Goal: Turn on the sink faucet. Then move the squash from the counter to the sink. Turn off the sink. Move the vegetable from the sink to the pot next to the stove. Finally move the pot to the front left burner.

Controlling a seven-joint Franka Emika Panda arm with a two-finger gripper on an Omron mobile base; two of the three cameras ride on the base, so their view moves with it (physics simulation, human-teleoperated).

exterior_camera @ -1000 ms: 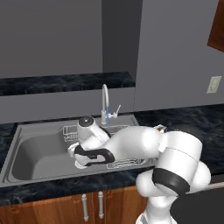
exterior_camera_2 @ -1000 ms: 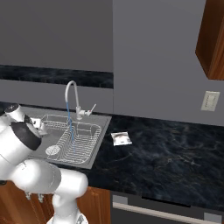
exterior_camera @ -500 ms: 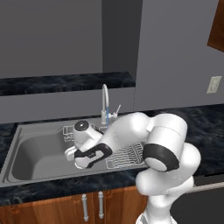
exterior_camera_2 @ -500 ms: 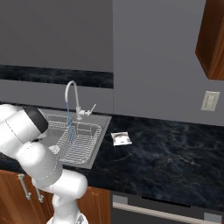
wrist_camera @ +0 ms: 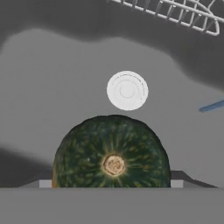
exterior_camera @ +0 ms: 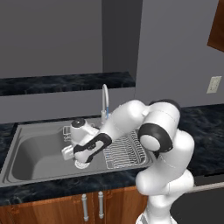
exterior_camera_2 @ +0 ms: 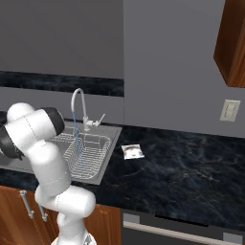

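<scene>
The squash (wrist_camera: pixel 111 153), dark green with a tan stem scar, sits between my gripper (wrist_camera: pixel 109 183) fingers, which are shut on it. It hangs over the grey sink floor, just short of the round drain (wrist_camera: pixel 127 90). In the left base view the gripper (exterior_camera: pixel 72 153) is low inside the left basin of the sink (exterior_camera: pixel 30 148). The silver gooseneck faucet (exterior_camera_2: pixel 76 103) stands behind the basin with its lever handle (exterior_camera_2: pixel 98 120) at the base. A thin blue stream of water (exterior_camera_2: pixel 76 139) falls from the spout.
A wire rack (exterior_camera: pixel 127 151) fills the right basin, and its edge (wrist_camera: pixel 175 11) is near the hand. On the black counter (exterior_camera_2: pixel 182 167) lies a small packet (exterior_camera_2: pixel 132 151). A dishwasher's dark front (exterior_camera_2: pixel 182 229) is at the lower right.
The elbow and upper arm have swung round and risen. The hand with the squash has crept slightly left and lower in the left basin.
</scene>
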